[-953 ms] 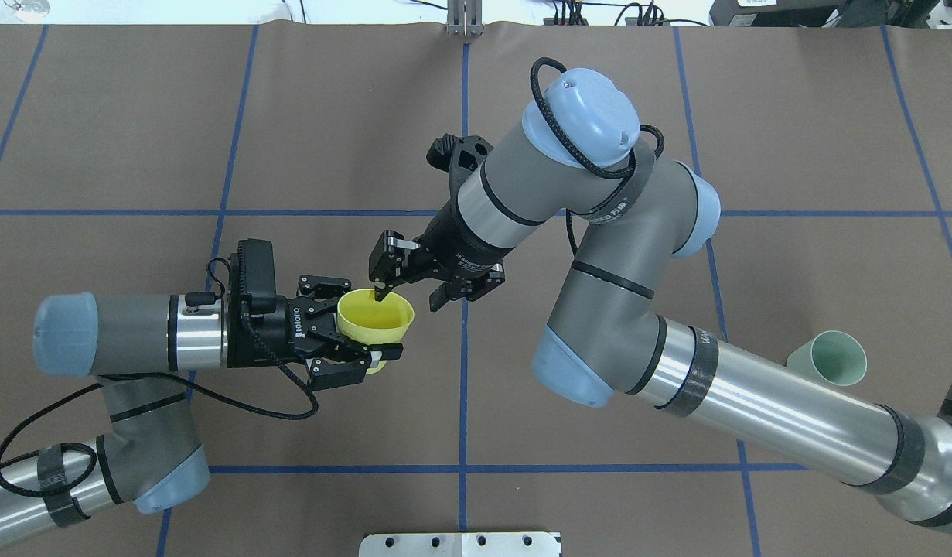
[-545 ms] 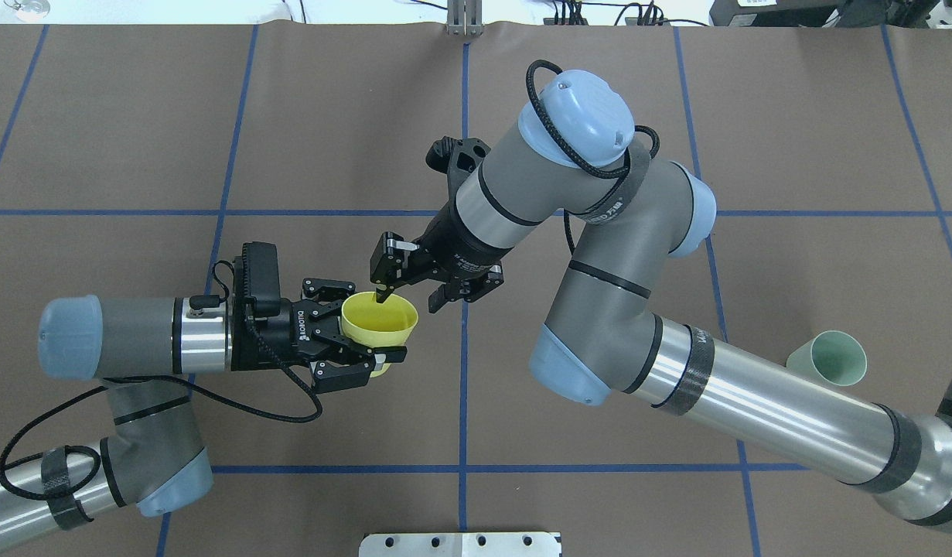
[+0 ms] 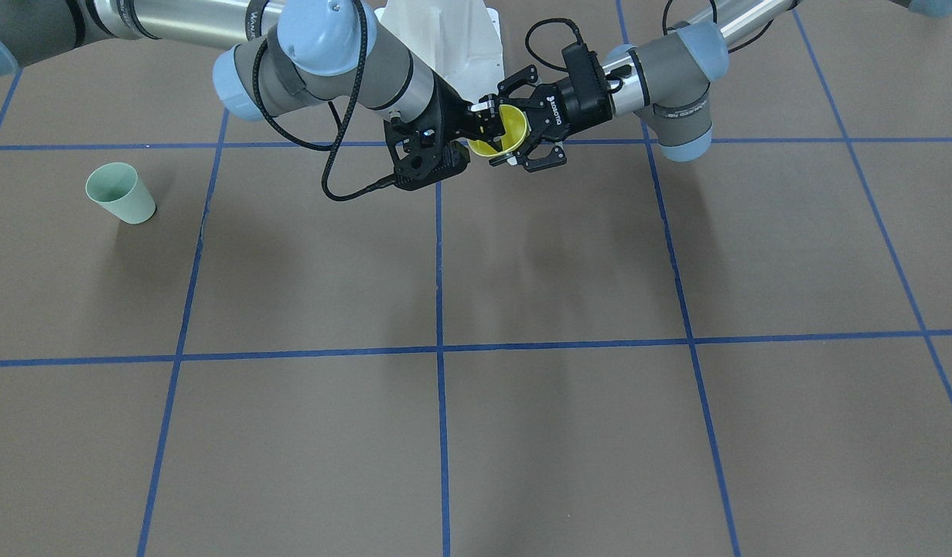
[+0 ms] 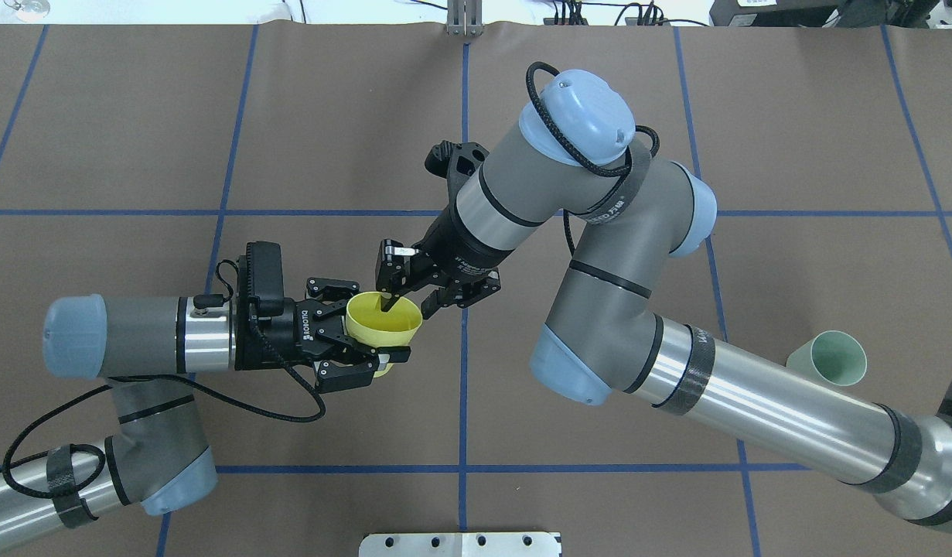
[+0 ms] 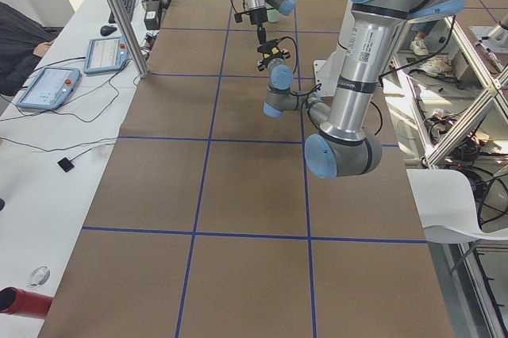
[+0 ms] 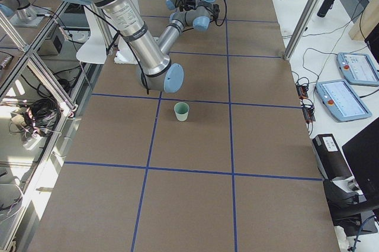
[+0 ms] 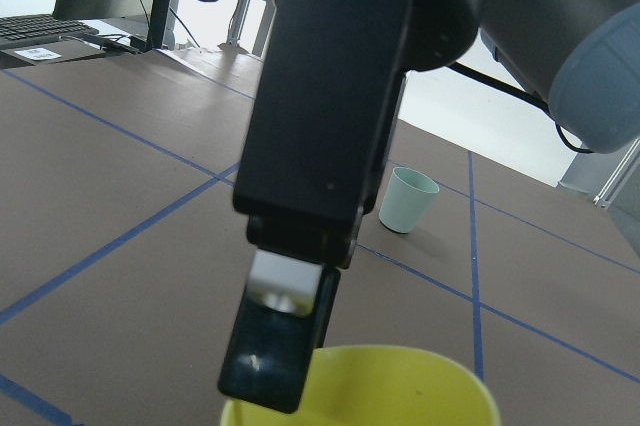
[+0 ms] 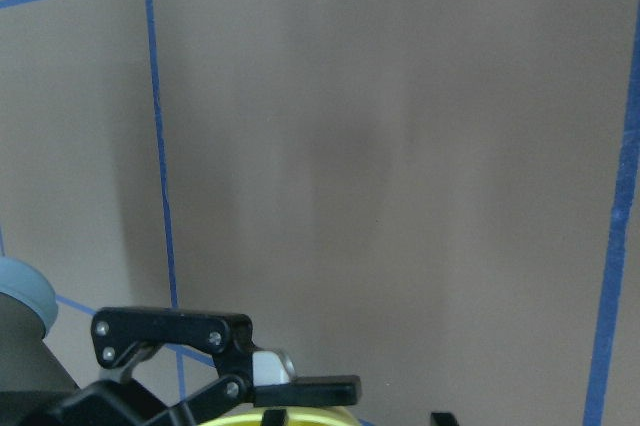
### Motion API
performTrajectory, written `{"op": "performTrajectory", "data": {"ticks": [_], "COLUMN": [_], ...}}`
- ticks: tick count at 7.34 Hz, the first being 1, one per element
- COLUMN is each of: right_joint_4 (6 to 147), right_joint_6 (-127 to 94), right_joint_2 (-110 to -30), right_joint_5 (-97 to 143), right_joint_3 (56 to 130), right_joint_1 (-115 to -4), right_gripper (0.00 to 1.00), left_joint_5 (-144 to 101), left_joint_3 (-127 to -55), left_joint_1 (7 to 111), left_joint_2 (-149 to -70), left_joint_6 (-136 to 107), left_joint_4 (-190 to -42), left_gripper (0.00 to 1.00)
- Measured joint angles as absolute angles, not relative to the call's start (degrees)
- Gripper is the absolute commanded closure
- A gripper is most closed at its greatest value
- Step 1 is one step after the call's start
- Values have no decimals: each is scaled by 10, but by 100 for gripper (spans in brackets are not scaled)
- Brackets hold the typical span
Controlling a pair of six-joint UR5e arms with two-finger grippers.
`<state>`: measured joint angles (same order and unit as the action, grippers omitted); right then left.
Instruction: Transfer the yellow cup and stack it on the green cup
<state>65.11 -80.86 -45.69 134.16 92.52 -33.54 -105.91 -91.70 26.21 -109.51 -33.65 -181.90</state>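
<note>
Above mid-surface, my left claw (image 4: 373,329) grips the yellow cup (image 4: 383,323) mouth-up; my right claw (image 4: 406,300), spread, straddles its far rim, one finger inside. The green cup (image 4: 831,358) stands toward the right edge.

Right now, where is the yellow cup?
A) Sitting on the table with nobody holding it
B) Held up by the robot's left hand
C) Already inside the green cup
B: the left hand is closed around the yellow cup and holds it up off the table, while the green cup stands by itself far away.
</note>
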Motion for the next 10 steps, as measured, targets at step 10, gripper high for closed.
{"op": "performTrajectory", "data": {"ticks": [10], "right_joint_4": [652], "right_joint_6": [-809], "right_joint_2": [-462], "right_joint_5": [1367], "right_joint_3": [925], "right_joint_1": [-332], "right_gripper": [57], "left_joint_5": [-1059], "left_joint_3": [-916], "left_joint_1": [262], "left_joint_2": [-1098], "left_joint_6": [-338], "left_joint_4": [-1818], "left_gripper": [79]}}
